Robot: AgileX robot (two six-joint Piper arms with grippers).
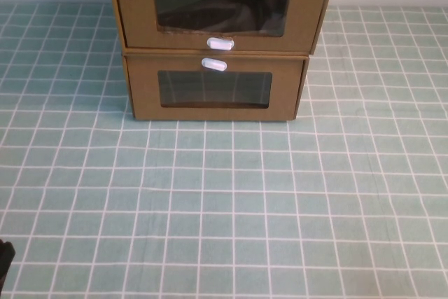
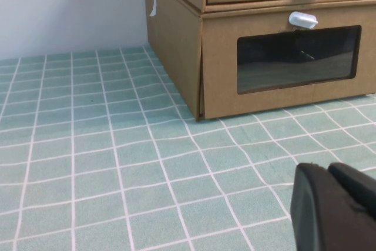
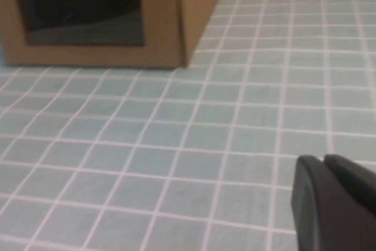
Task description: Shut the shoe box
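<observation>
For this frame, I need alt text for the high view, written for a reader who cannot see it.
Two brown cardboard drawer boxes stand stacked at the far side of a green tiled table. The shoe box on top has its white pull tab below its window; the lower box has its tab above its window. Only a dark bit of the left arm shows; neither gripper is in this view.

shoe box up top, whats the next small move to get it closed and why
No closing move is needed; the shoe box is already shut, so the arms can stay back. That upper drawer front looks to sit flush in its box. The left tool and right tool both sit low over the tiled table, well short of the boxes and touching nothing.
</observation>
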